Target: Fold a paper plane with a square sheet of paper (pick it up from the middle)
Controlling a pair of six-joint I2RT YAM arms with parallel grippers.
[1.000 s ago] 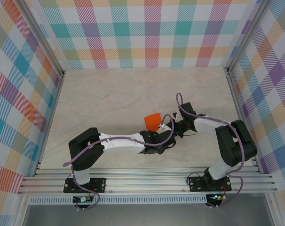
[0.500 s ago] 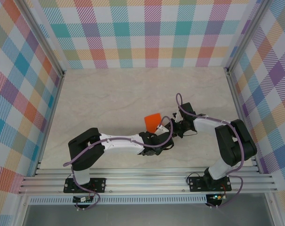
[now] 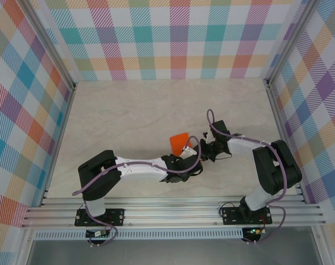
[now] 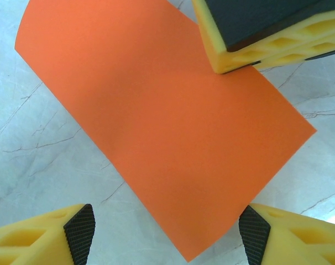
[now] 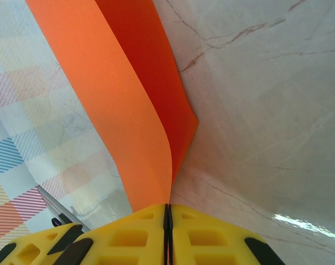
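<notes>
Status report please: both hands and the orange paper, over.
Right hand shut, pinching thin bright orange paper sheet at its edge, two layers showing. Left hand open, straddling sheet's free corner. No obstruction seen.

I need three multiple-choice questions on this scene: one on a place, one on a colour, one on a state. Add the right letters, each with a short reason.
1. Where is the square sheet of paper? A at the far left corner; B near the middle of the table; C at the far right corner.
2. What colour is the sheet? A blue; B white; C orange.
3. How is the left gripper? A open; B shut on the sheet; C shut on nothing.
Key: 1 B, the top view shows it there. 2 C, it is bright orange. 3 A, its fingertips stand apart; the right gripper pinches the sheet.
</notes>
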